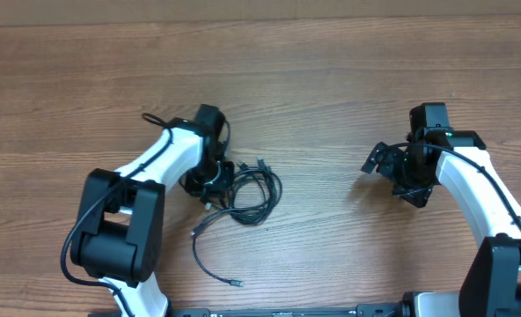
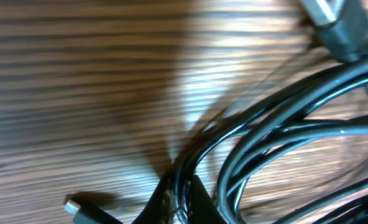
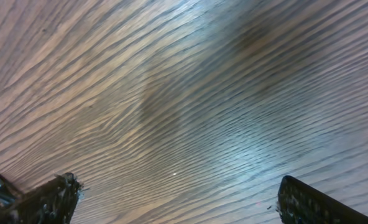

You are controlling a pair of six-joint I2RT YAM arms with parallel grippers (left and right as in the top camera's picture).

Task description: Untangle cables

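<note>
- Nearest my side of the brown wood-grain tabletop (image 1: 331, 264), one loose strand of the thin black flexible cables (image 1: 247, 195) trails out of the bundle. It ends in a small silver-tipped plug (image 1: 235, 283) lying flat, well apart from both arms.
- Just beyond it, the rest of the cables lie as a loose coil of overlapping loops, left of the tabletop's middle.
- The left claw (image 2: 179, 198) is down at the coil's left edge, its jaws pinched together on a few strands. In the left wrist view I see those strands rise out of the pinch and fan away to the right.
- In that same view a short black connector with a silver end (image 2: 77, 210) rests on the wood just left of the claw. A thicker dark plug body (image 2: 339, 25) sits at the top right, too blurred for me to read further.
- Over on the right, the right claw (image 1: 385, 164) hangs above the wood, well apart from the coil.
- Its jaws stand wide apart: the right wrist view shows its dark fingers (image 3: 47, 200) at the two lower corners, with only wood grain showing between them.
</note>
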